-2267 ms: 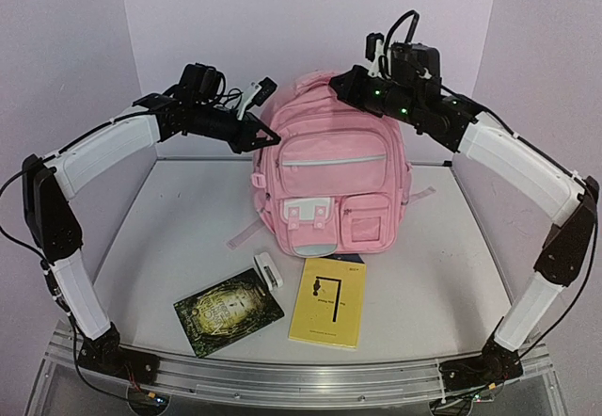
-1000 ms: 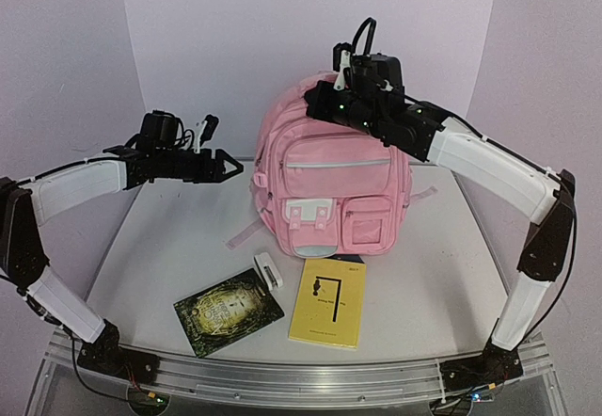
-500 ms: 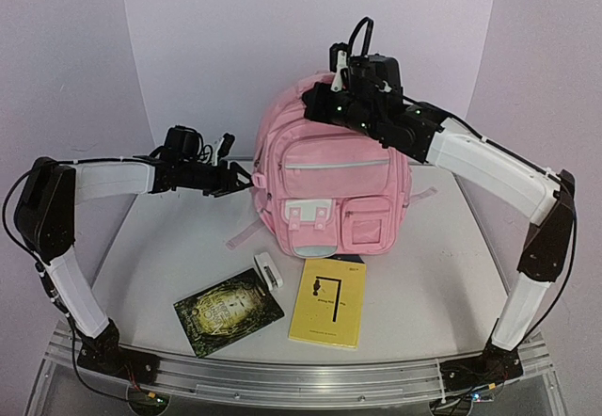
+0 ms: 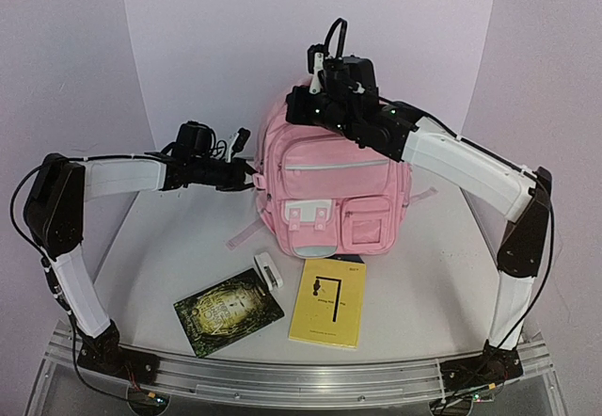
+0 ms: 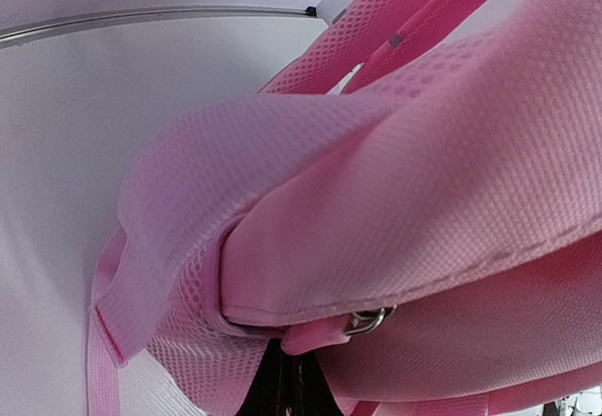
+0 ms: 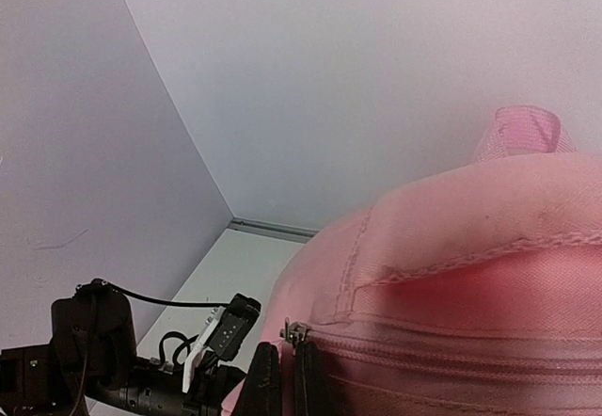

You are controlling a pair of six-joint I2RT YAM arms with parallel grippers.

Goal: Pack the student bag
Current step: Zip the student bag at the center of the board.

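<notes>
The pink student bag [image 4: 331,185] stands upright at the middle of the table, front pockets facing me. My left gripper [image 4: 250,180] is at its left side. In the left wrist view its black fingers [image 5: 282,388] are shut on a small pink tab [image 5: 315,335] that carries a metal ring, under the mesh side of the student bag [image 5: 423,181]. My right gripper [image 4: 294,113] is at the bag's top left corner. In the right wrist view the right gripper [image 6: 282,383] is shut just below the metal zip slider [image 6: 294,332], pinching the pull on the student bag [image 6: 470,247].
In front of the bag lie a dark green book [image 4: 229,310], a yellow book [image 4: 327,301] and a small white block [image 4: 268,271]. Lilac walls close in at the back and both sides. The left arm [image 6: 141,383] shows low in the right wrist view.
My left gripper has travelled down to the bag's side and closed on the pink tab. The right gripper, still shut, has moved left along the top of the bag.
</notes>
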